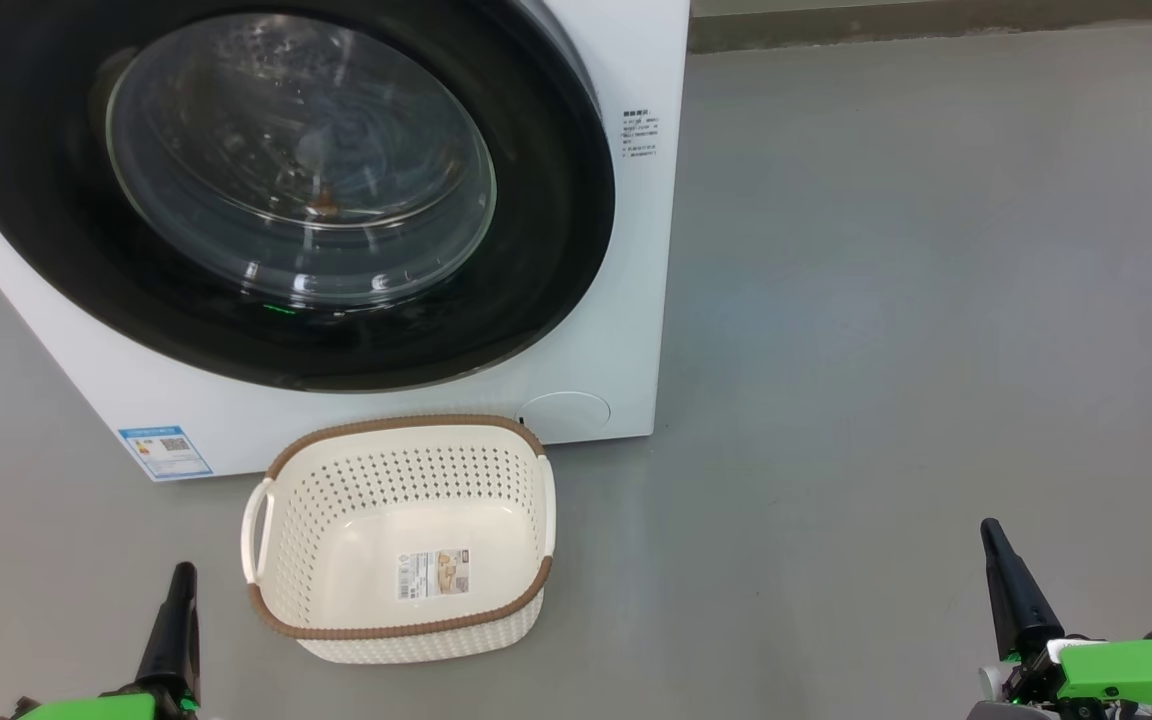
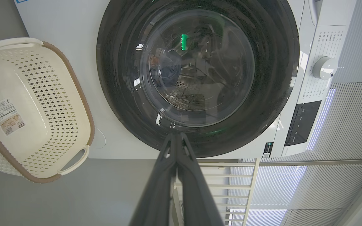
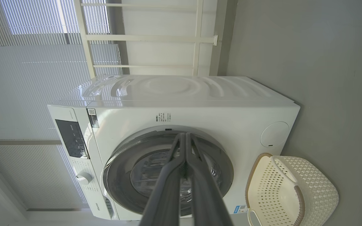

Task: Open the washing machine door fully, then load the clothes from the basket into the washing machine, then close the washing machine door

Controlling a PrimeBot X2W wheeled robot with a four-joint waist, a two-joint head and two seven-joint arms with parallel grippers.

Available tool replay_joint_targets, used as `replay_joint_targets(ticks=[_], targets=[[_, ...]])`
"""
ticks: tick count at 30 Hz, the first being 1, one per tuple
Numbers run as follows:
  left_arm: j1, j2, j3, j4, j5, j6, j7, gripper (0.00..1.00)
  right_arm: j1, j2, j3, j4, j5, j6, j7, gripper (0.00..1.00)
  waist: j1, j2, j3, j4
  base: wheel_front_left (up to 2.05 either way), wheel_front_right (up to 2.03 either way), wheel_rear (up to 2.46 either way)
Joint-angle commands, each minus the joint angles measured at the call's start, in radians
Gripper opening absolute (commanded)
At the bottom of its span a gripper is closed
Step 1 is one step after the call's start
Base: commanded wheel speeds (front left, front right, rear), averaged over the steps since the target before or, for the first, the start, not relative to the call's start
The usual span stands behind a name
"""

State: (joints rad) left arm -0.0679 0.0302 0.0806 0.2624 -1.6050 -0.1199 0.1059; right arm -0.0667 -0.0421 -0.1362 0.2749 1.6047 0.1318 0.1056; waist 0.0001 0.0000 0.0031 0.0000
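Observation:
The washing machine (image 1: 641, 300) stands white at the upper left. The washing machine door (image 1: 546, 260) lies flat against its front, black rim around the glass bowl. Through the glass, blue fabric with an orange spot, the clothes (image 1: 326, 190), lies in the drum. The basket (image 1: 396, 470) sits on the floor before the machine, holding nothing but a label. My left gripper (image 1: 181, 585) is shut, low and left of the basket. My right gripper (image 1: 998, 545) is shut, far to the right. Left wrist view: shut left gripper (image 2: 176, 138), door (image 2: 272, 78), basket (image 2: 42, 94). Right wrist view: shut right gripper (image 3: 185, 137), door (image 3: 118, 175).
Grey floor (image 1: 936, 300) stretches to the right of the machine. A control panel with a round knob (image 2: 325, 67) sits above the door. A white rack (image 3: 196, 37) and window blinds stand behind the machine. A blue sticker (image 1: 164, 452) marks its lower front corner.

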Motion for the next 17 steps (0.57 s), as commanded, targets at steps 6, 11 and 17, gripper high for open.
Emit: replay_joint_targets(ticks=[6,11,17], targets=[[-0.04,0.02,0.033,-0.017,-0.004,-0.011,0.007,0.0,-0.041,-0.008,0.023,-0.03,0.004,-0.001,0.008,0.0,0.0,0.0,0.0,0.0,0.0,0.0,0.0],[-0.04,0.02,0.033,-0.017,-0.004,-0.011,0.007,0.0,-0.041,-0.008,0.023,-0.03,0.004,-0.001,0.008,0.0,0.0,0.0,0.0,0.0,0.0,0.0,0.0],[-0.04,0.02,0.033,-0.017,-0.004,-0.011,0.007,0.0,-0.041,-0.008,0.023,-0.03,0.004,-0.001,0.008,0.0,0.0,0.0,0.0,0.0,0.0,0.0,0.0]])
